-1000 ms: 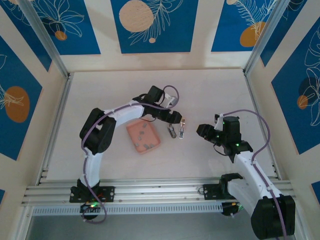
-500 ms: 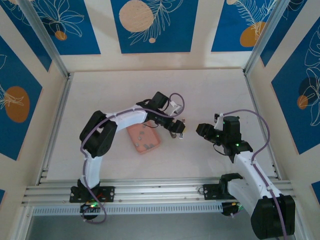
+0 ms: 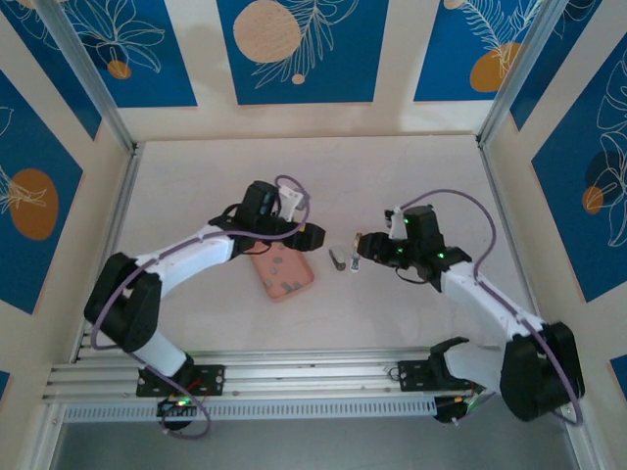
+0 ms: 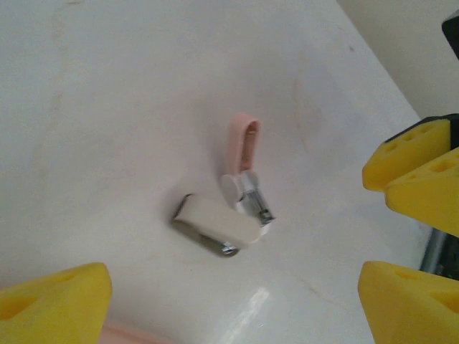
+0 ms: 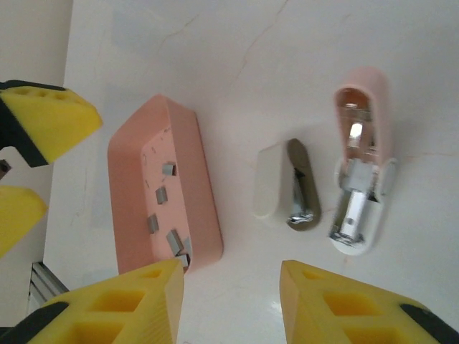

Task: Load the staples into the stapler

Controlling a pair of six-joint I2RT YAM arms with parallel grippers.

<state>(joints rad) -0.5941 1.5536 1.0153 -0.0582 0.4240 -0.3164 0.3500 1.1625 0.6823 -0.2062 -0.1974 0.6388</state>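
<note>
The stapler (image 3: 345, 258) lies folded open mid-table. In the right wrist view its pink lid lies end to end with its white base (image 5: 285, 188). Several staples (image 5: 159, 195) lie loose in the salmon-pink tray (image 5: 204, 193), just left of the stapler. My left gripper (image 3: 311, 235) hovers open over the tray's far end, with the stapler (image 4: 228, 208) ahead of its fingers and nothing in its grip. My right gripper (image 3: 364, 245) hangs just right of the stapler, open and holding nothing (image 5: 229, 276).
The two grippers face each other across the stapler, each seeing the other's yellow fingertips (image 4: 419, 172) (image 5: 43, 122). The tray (image 3: 306, 287) lies under the left wrist. Aluminium rails (image 3: 294, 377) edge the table's near side and walls stand all around.
My left gripper pulled back from the stapler to the left, over the tray's far end, and opened slightly wider. My right arm swung left up to the stapler and its jaws narrowed a little.
</note>
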